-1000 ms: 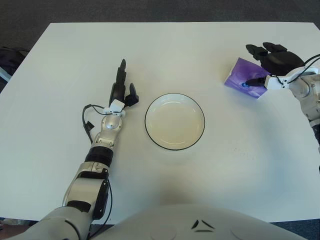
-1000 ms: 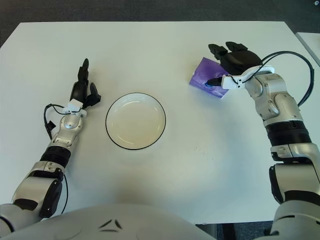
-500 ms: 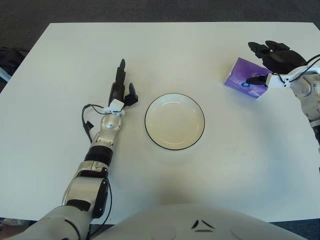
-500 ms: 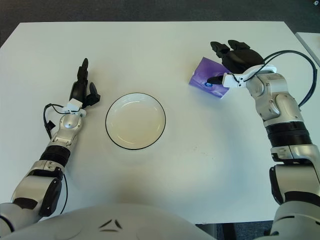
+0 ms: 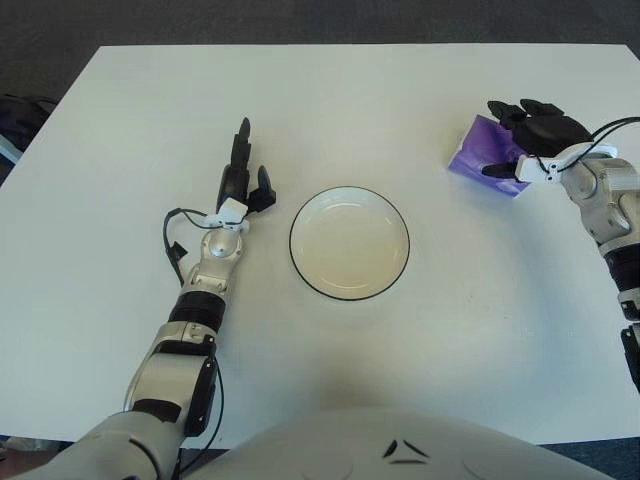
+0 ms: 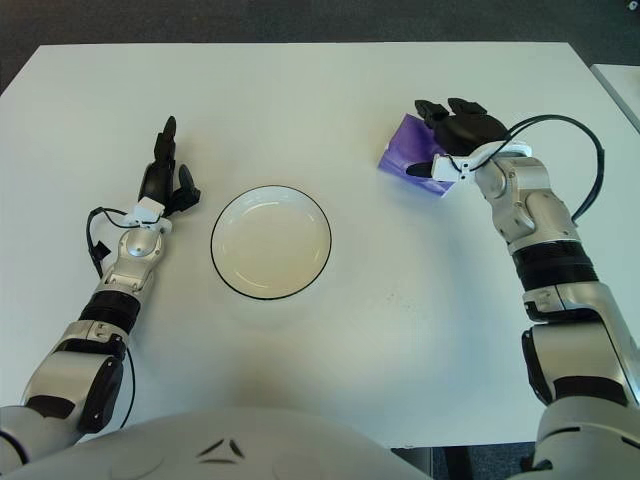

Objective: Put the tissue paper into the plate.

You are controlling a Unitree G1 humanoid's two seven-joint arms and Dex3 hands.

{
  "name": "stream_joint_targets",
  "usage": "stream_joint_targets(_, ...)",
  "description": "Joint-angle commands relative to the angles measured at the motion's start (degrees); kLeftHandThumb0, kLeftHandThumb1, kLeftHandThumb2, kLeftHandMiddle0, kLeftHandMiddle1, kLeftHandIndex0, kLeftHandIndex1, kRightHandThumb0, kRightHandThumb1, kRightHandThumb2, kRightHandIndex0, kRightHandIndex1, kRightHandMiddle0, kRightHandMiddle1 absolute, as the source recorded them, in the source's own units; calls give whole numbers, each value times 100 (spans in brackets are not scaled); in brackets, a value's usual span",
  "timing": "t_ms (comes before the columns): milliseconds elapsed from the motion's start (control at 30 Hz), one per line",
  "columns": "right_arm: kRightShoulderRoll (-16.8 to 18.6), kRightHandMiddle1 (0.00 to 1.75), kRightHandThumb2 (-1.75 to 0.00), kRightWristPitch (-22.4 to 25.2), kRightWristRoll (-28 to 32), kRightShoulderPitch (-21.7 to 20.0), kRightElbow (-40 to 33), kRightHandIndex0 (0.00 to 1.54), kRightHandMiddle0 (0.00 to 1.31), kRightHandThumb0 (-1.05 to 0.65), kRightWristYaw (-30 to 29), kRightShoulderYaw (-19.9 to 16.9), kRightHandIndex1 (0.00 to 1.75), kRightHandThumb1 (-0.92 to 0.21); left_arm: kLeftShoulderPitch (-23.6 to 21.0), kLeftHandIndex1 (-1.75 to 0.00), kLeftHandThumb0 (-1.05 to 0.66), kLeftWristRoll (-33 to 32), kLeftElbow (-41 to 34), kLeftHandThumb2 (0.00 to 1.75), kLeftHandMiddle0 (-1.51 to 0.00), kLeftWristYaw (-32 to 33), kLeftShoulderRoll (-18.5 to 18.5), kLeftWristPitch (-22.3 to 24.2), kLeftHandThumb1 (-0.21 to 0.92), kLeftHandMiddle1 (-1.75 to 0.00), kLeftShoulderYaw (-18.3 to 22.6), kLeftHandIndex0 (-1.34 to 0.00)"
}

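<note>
A purple tissue paper pack (image 5: 474, 152) lies on the white table at the far right. My right hand (image 5: 522, 138) sits over its right half, with the fingers (image 6: 432, 108) reaching past the far edge and the thumb along the near side; the fingers are spread, not closed on it. The pack stays flat on the table. A white plate with a dark rim (image 5: 293, 243) stands at the table's middle, with nothing in it. My left hand (image 5: 243, 178) shows just left of the plate, fingers stretched forward and holding nothing.
The white table (image 5: 330, 100) fills the view, with dark floor beyond its far edge. A black cable (image 6: 585, 165) loops off my right wrist. A dark object (image 5: 18, 118) shows past the table's left edge.
My right hand has shifted left and lower onto the purple pack, covering more of it. The pack, the plate and my left hand have not moved.
</note>
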Motion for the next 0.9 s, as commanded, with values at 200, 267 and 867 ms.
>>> stream_joint_targets(200,118,2,-54,152,-221,-302,338,0,0,-105,24,295,0,-92,809,-14,-86,82,381,113,-1,-15,-27,89,92,0,-78,0)
stream_joint_targets(267,142,1,-53,177,-247,-344,400,0,0,-105,55,338,0,-92,815,-14,-86,83,371,113,-1,-12,-24,98,92,0,-77,0)
stream_joint_targets(867,226,0,-50,251,-270,-517,706,0,0,-105,199,605,0,-92,885,-14,-85,32,282,113,-2,-24,-44,148,92,-1,-50,0)
